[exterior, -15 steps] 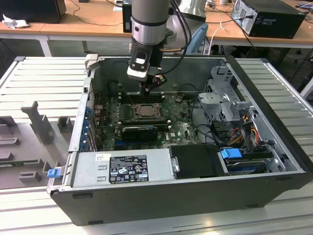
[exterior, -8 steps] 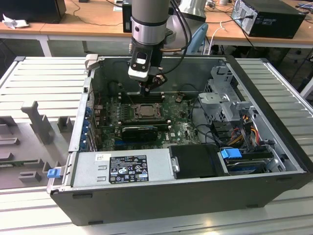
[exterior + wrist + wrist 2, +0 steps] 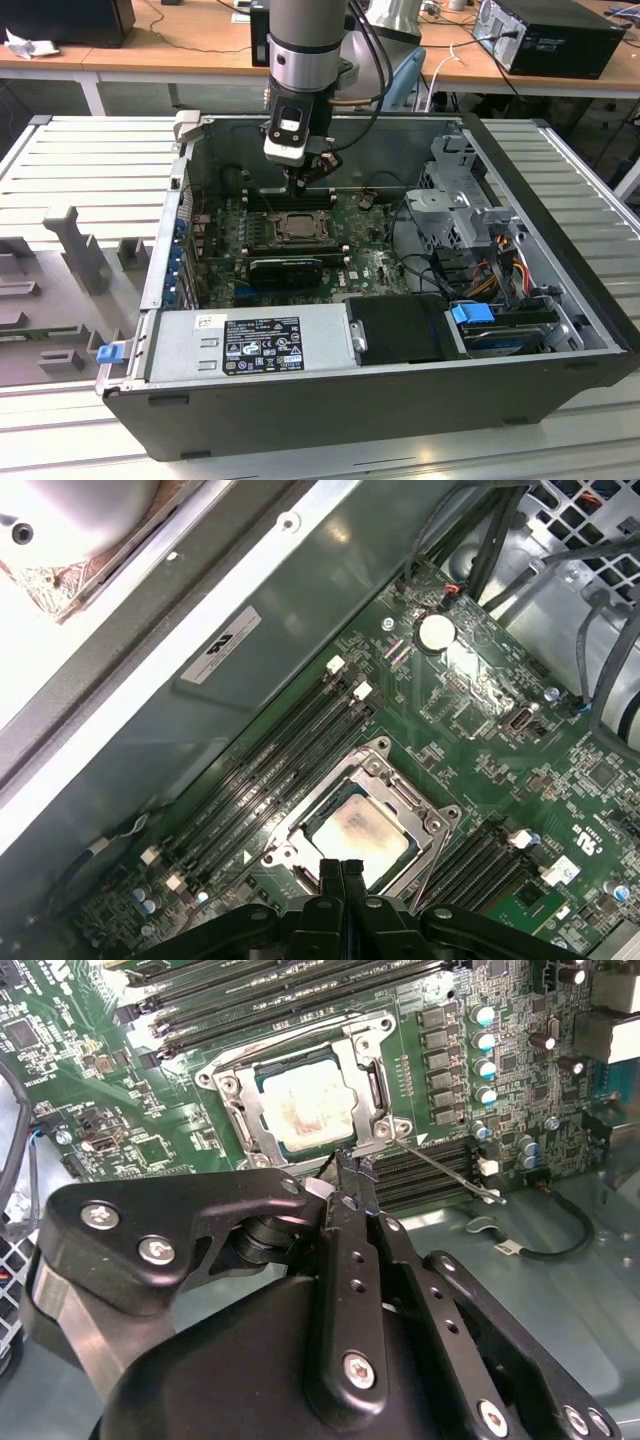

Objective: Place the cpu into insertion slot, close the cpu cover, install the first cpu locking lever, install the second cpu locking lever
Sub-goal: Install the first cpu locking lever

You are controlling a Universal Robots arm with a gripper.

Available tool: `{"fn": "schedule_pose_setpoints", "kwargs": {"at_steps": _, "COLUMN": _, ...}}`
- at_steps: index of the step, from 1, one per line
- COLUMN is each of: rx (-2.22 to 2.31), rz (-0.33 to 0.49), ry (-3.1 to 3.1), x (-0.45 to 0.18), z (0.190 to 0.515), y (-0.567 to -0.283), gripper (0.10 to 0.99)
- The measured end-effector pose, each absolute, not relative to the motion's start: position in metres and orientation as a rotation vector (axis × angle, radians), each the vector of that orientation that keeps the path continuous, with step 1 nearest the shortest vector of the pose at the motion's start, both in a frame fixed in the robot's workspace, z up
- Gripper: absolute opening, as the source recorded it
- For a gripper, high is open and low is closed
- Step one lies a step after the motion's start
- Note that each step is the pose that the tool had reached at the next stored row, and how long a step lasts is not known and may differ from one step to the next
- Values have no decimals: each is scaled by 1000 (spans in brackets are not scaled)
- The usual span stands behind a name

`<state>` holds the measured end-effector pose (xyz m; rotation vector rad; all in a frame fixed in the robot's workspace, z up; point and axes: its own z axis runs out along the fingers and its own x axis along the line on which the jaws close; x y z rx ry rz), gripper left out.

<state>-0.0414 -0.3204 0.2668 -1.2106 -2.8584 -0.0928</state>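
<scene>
Closest to my lens is the claw (image 3: 345,1175), its black links big in the second wrist view and its tips pressed together with nothing that I can see between them. The first wrist view gives me that seam head-on: two fingers (image 3: 326,872) flush side by side, right at the near edge of the slot (image 3: 232,1060).

One step out, the cpu (image 3: 305,1105) is seated in the slot, pale top up. The cover (image 3: 245,1125) lies flat around it, framing the chip through its cut-out. I read the first two steps as done.

What the second wrist view adds is a thin wire lever (image 3: 450,1172) running slantwise from the cover's corner, out across the dark memory slots (image 3: 430,1165). It looks unlatched to me. I'd say the claw is shut so its narrow tip can work that wire.

Further out, the exterior view supplies height: the arm drops straight into the open case (image 3: 400,400), claw just above the motherboard (image 3: 370,255), with the case lying on the slatted counter (image 3: 80,160).
</scene>
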Motion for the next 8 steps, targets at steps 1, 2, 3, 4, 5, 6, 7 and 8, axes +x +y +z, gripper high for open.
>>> {"fn": "schedule_pose_setpoints", "kwargs": {"at_steps": 1, "rx": -1206, "rz": -93, "ry": -2860, "x": -41, "z": 267, "y": -320, "gripper": 106}}
{"fn": "schedule_pose_setpoints", "kwargs": {"at_steps": 2, "rx": -1203, "rz": -93, "ry": -2861, "x": -41, "z": 267, "y": -320, "gripper": 106}}
{"fn": "schedule_pose_setpoints", "kwargs": {"at_steps": 3, "rx": -1199, "rz": -92, "ry": -2863, "x": -41, "z": 267, "y": -320, "gripper": 106}}
{"fn": "schedule_pose_setpoints", "kwargs": {"at_steps": 4, "rx": -1194, "rz": -92, "ry": -2865, "x": -41, "z": 267, "y": -320, "gripper": 106}}
{"fn": "schedule_pose_setpoints", "kwargs": {"at_steps": 5, "rx": -1190, "rz": -92, "ry": -2866, "x": -41, "z": 267, "y": -320, "gripper": 106}}
{"fn": "schedule_pose_setpoints", "kwargs": {"at_steps": 6, "rx": -1185, "rz": -92, "ry": -2868, "x": -41, "z": 267, "y": -320, "gripper": 106}}
{"fn": "schedule_pose_setpoints", "kwargs": {"at_steps": 7, "rx": -1181, "rz": -92, "ry": -2870, "x": -41, "z": 267, "y": -320, "gripper": 106}}
{"fn": "schedule_pose_setpoints", "kwargs": {"at_steps": 8, "rx": -1177, "rz": -92, "ry": -2872, "x": -41, "z": 267, "y": -320, "gripper": 106}}
